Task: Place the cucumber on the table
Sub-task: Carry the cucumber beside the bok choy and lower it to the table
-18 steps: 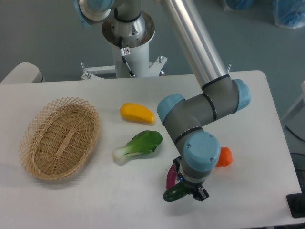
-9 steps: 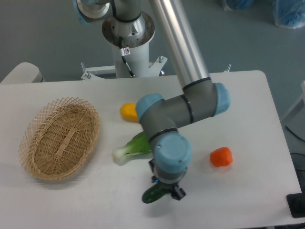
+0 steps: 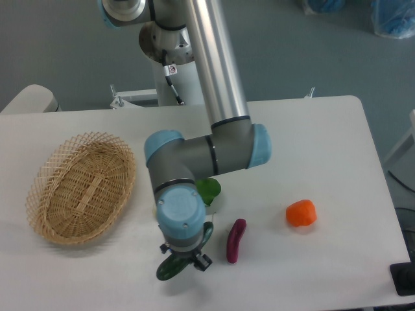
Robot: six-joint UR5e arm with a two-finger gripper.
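The cucumber (image 3: 174, 266) is seen low in the frame, a little left of the middle. Only parts of it show: a dark green end below the wrist of the arm and a green strip beside the wrist. The rest is hidden by the arm. The gripper (image 3: 183, 262) is hidden under the round blue wrist too, so only a small black part of the fingers can be seen. The cucumber looks to be gripped by the fingers, since it sticks out from right under them. Whether it is touching the table (image 3: 337, 149) or is held just above it cannot be told from this view.

The task is judged to be well along but not done. The cucumber has been brought over a bare part of the white table, near the bottom edge. What is left, by this judgement, is for the cucumber to be carried left into the wicker basket and let go, and for the arm to be lifted away.

Other things are lying on the table. A wicker basket (image 3: 81, 188) is at the left. A purple eggplant (image 3: 235, 240) is just right of the gripper, near but apart from the cucumber. An orange vegetable (image 3: 301, 212) is further right. A bit of the leafy bok choy (image 3: 209, 190) peeks out behind the arm.
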